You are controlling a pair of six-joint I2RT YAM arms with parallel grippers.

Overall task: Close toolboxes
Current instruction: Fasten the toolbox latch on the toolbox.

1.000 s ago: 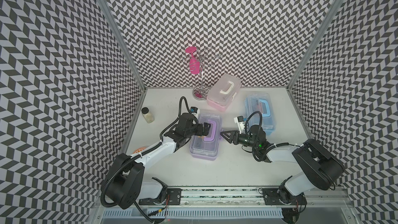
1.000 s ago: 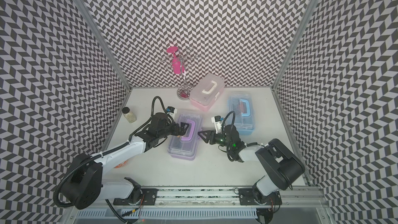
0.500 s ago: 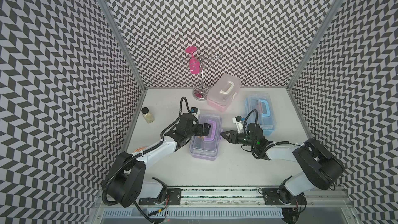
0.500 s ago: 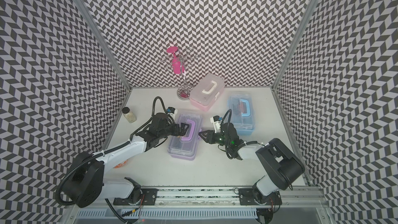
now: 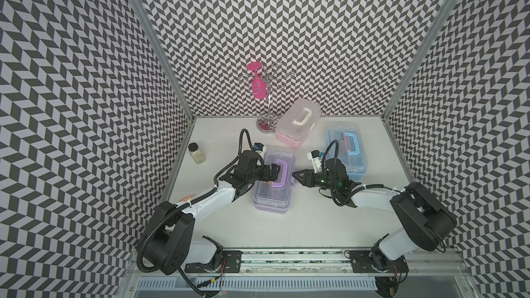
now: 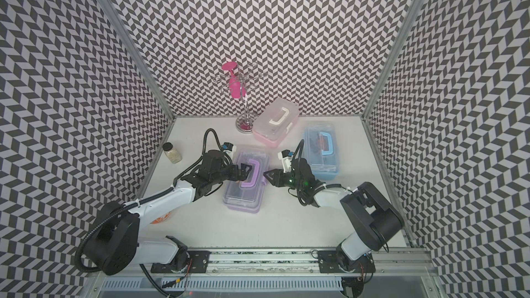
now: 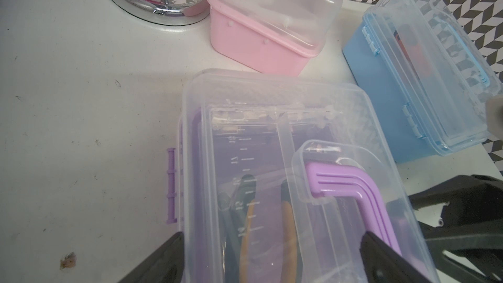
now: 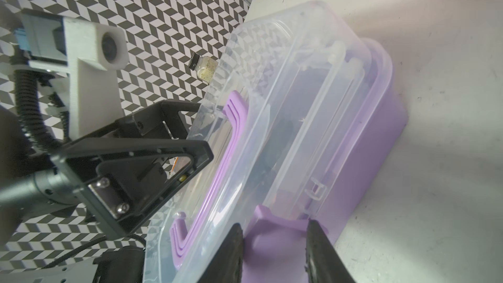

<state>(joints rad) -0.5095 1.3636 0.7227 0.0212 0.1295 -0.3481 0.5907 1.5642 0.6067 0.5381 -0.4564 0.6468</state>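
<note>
The purple toolbox (image 5: 274, 187) lies mid-table with its clear lid down and pliers showing through it. My left gripper (image 5: 274, 175) rests open on that lid, one finger at the lid's edge and one against the purple handle (image 7: 353, 186). At the box's right side, my right gripper (image 5: 295, 177) is part open at the purple latch (image 8: 275, 221), one finger against the lid rim. Behind, the pink toolbox (image 5: 298, 123) and the light blue toolbox (image 5: 347, 150) stand with lids down; I cannot tell whether their latches are fastened.
A small glass jar (image 5: 197, 153) with a black cap stands near the left wall. A chrome glass stand (image 5: 267, 123) holding a pink glass (image 5: 257, 87) sits at the back beside the pink box. Patterned walls close in three sides.
My right gripper has stayed at the purple toolbox's side and narrowed its jaws onto the latch. The left gripper has stayed on the lid.
</note>
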